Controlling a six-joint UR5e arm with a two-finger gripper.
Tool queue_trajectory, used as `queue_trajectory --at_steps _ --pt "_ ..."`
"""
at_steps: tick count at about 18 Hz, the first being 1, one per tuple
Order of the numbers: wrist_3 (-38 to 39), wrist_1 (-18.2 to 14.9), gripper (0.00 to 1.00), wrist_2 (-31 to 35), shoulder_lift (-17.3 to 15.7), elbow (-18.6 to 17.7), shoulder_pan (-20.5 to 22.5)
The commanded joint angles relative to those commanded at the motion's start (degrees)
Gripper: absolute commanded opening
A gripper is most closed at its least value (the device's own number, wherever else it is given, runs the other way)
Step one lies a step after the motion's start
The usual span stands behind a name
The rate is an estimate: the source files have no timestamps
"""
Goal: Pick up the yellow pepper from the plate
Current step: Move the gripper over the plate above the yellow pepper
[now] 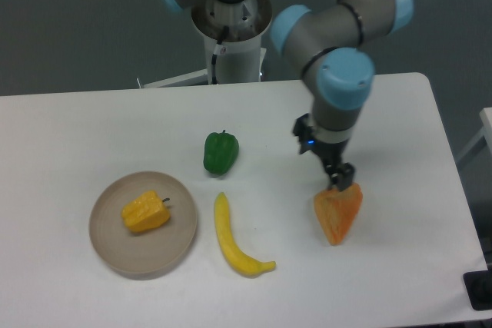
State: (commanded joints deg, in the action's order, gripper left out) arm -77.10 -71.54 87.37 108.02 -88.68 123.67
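A yellow pepper [145,213] lies near the centre of a round beige plate [115,247] at the worktop's [77,136] eight o'clock corner, its short dark stem pointing toward three o'clock, untouched. At two o'clock from the plate sits a green pepper [221,152]; just beside the plate's three o'clock rim curves a banana [234,240]. Well apart, across the worktop at three o'clock, the robot's claw [338,178] hangs high near the top corner of an orange fruit slice [338,212], carrying nothing; whether its jaws stand wide or narrow cannot be told from here. The pick has not begun. The risks ahead look plain: a low sweep toward the plate could clip the slice or banana, and the pepper's lobed, rounded body may roll or squirt from a poorly centred pinch.
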Motion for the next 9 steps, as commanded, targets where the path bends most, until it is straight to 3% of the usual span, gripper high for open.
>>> queue_trajectory --at_steps 9 --pt "14.4 0.8 1.0 -0.3 1.8 0.6 -14.1"
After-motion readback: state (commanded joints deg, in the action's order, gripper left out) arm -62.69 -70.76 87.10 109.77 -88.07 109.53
